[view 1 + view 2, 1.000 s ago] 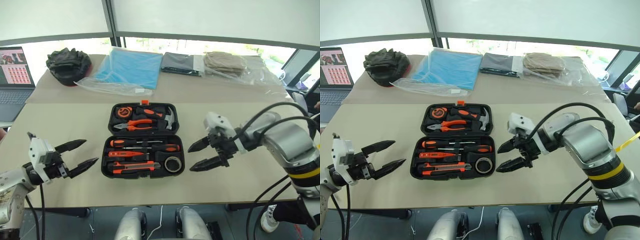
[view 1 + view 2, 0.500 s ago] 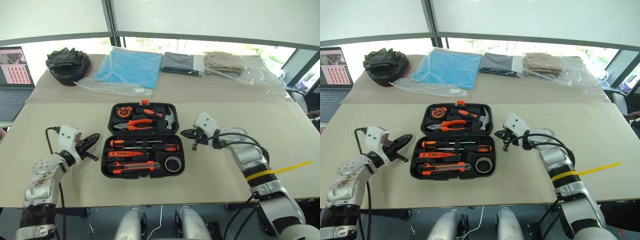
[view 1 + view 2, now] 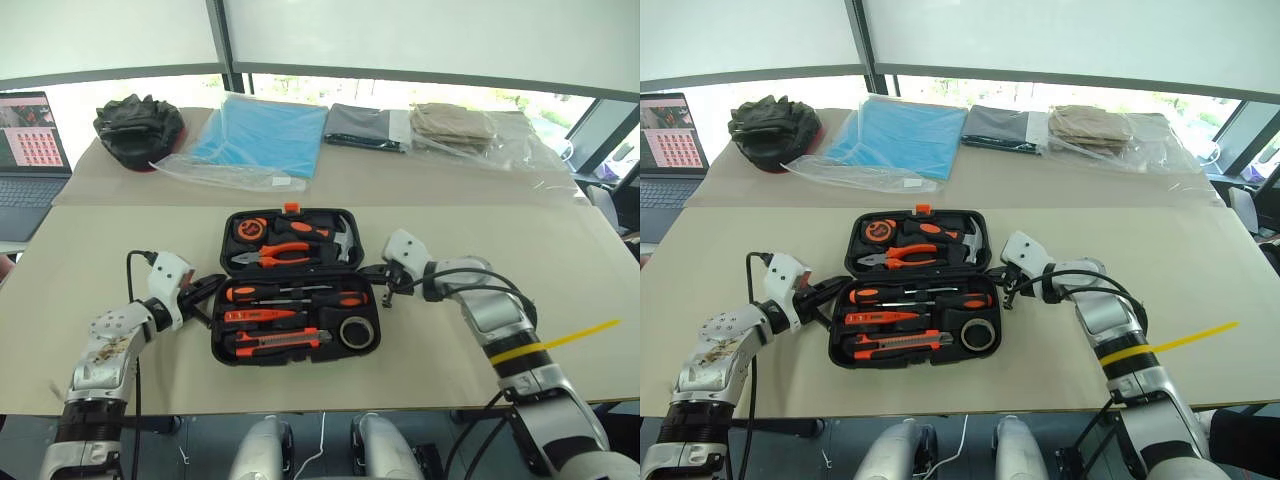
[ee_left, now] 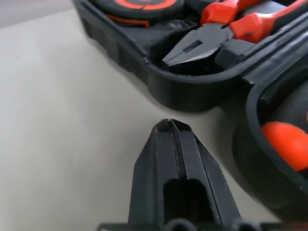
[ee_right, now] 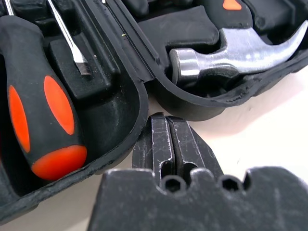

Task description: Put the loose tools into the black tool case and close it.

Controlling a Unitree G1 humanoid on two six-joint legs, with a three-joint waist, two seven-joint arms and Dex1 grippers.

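On the bench [image 3: 110, 250], the black tool case [image 3: 293, 300] lies open in front of us with the screwdrivers, knife and tape roll seated in their slots, so we judge only closing remains. Our left claw [image 3: 207, 289] and right claw [image 3: 383, 277], both clenched and empty, sit at the hinge ends. Next we must get under one half and fold it over.
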